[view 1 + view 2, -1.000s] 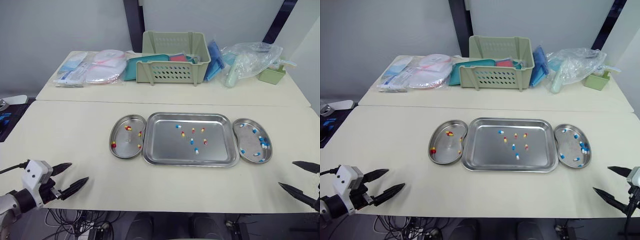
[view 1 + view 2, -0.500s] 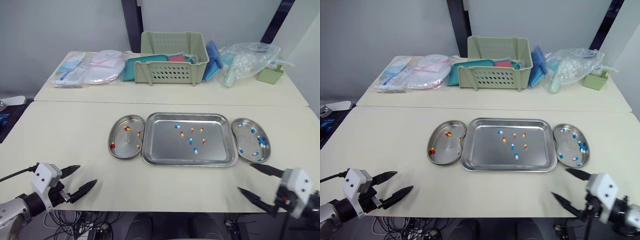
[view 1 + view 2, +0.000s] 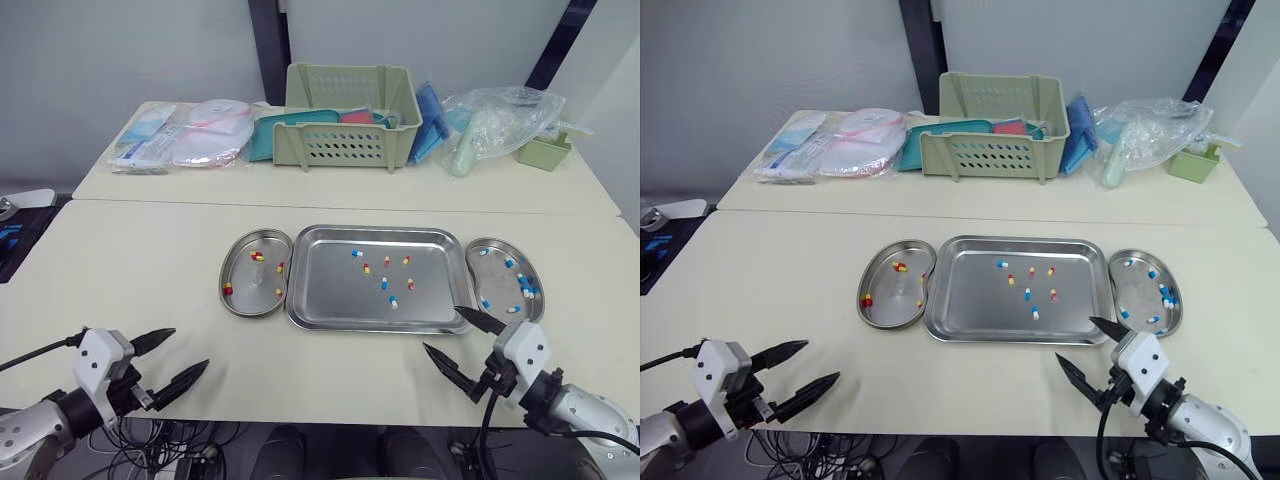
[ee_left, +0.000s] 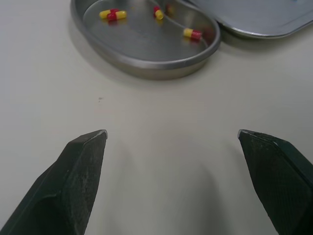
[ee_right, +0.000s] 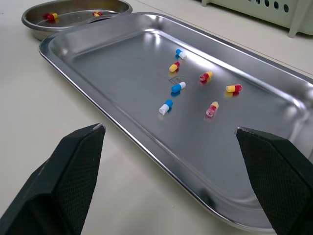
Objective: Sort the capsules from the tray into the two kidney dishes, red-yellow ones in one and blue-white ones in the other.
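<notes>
Item one: seven loose capsules, three blue-white capsules (image 3: 393, 301) and four red-yellow capsules (image 3: 365, 268), scattered mid-floor in the rectangular stainless steel tray (image 3: 330, 295). The tray sits at the centre of the cream tabletop (image 3: 130, 270).

Item two: left steel kidney dish (image 3: 245, 300), touching the tray's left rim, holding a few red-yellow ones.

Item three: right steel kidney dish (image 3: 497, 285), just beside the tray's right rim, holding several blue-white ones.

Item four: my right gripper (image 3: 440, 328), black fingers spread wide and holding nothing, at the tray's near right corner.

Item five: my left gripper (image 3: 190, 347), fingers likewise apart and empty, over bare table, well short of the left dish.

Item six: pale green slotted plastic basket (image 3: 350, 115) on the far table.
</notes>
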`<state>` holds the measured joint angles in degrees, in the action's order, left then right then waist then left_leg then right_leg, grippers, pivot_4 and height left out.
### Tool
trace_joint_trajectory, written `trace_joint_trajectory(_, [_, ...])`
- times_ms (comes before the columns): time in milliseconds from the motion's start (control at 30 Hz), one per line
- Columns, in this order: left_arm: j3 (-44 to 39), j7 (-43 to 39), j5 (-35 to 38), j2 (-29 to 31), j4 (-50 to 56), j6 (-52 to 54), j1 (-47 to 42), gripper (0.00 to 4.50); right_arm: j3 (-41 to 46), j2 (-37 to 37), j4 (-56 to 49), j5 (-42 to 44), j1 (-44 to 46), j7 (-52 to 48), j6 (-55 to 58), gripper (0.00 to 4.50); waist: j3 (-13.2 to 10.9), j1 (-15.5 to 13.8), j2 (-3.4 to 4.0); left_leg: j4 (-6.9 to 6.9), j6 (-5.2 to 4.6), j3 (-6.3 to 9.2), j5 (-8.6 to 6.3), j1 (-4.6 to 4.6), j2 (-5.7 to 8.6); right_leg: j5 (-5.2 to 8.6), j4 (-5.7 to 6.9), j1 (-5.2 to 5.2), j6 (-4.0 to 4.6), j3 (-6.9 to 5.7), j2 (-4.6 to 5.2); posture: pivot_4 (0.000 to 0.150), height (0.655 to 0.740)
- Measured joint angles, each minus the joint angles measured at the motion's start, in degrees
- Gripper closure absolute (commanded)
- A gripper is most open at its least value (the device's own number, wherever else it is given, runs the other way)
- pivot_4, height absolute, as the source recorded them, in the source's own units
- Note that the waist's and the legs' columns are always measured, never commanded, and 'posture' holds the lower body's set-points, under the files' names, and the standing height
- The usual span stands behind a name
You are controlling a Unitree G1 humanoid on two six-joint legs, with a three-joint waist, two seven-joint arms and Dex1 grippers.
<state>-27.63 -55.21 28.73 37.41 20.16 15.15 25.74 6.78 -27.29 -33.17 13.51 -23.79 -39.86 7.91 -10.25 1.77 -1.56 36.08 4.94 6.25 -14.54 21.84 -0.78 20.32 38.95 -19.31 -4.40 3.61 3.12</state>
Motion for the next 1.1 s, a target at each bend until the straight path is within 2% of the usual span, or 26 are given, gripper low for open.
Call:
trace_joint_trajectory(100, [2.73, 2.67, 1.75, 0.07, 4.20, 4.43, -3.74, 0.05, -0.16, 0.02, 0.92, -0.41, -0.42, 0.04, -1.59, 0.00, 0.01, -0.02, 0.00, 0.00, 0.00, 0.01, 0.00, 0.00, 0.00, 0.00, 0.01, 0.01, 0.00, -0.01, 0.00, 0.150, 0.7400])
trace_joint_trajectory(233, [10.35, 8.97, 3.08, -0.05, 10.29, 12.61, -13.03, 0.05, -0.89, 0.08, 2.28, -0.77, -1.26, -0.06, -3.37, 0.00, 0.03, -0.07, 0.02, 0.02, 0.00, 0.02, 0.00, 0.00, 0.03, 0.00, 0.02, 0.02, -0.01, 0.00, 0.00, 0.150, 0.7400])
trace_joint_trajectory(467, [26.42, 21.93, 0.10, -6.46, 12.84, 24.08, -28.81, 0.05, -1.77, 0.64, 2.68, -0.88, -2.48, 0.48, -4.71, 0.00, 0.07, 0.05, 0.08, 0.03, 0.00, 0.05, 0.01, 0.00, 0.04, 0.00, 0.04, 0.01, -0.01, -0.01, -0.02, 0.150, 0.7400])
trace_joint_trajectory(667, [34.95, 28.55, -6.29, -12.80, 4.68, 26.05, -40.51, 0.05, -3.57, 1.54, 2.48, -1.03, -2.89, 1.63, -5.08, 0.00, 0.08, -0.01, 0.09, 0.07, 0.01, 0.04, 0.01, 0.02, 0.07, -0.01, 0.04, 0.01, -0.01, -0.01, -0.02, 0.150, 0.7400])
trace_joint_trajectory(767, [37.46, 29.91, -8.46, -15.79, 0.06, 26.72, -45.15, 0.61, -3.87, 1.75, 2.46, -1.13, -3.48, 2.51, -5.42, 0.00, 0.08, 0.03, 0.10, 0.06, 0.01, 0.05, 0.01, 0.03, 0.07, -0.01, 0.02, -0.01, -0.01, -0.01, -0.02, 0.150, 0.7400])
trace_joint_trajectory(833, [39.13, 29.73, -9.87, -16.82, -2.23, 26.48, -46.72, 1.22, -4.17, 1.88, 2.46, -1.35, -3.90, 2.80, -5.64, 0.00, 0.08, 0.05, 0.11, 0.05, 0.01, 0.04, 0.01, 0.03, 0.07, -0.01, 0.02, -0.01, -0.01, 0.00, -0.02, 0.150, 0.7400])
trace_joint_trajectory(1100, [43.07, 27.17, -13.71, -18.94, -11.24, 23.10, -50.38, 1.22, -5.89, 2.84, 2.46, -2.23, -4.49, 4.37, -6.43, 0.00, 0.09, -0.05, 0.11, 0.06, 0.01, 0.04, 0.01, 0.03, 0.08, -0.01, 0.03, -0.01, -0.01, -0.01, -0.02, 0.150, 0.7400])
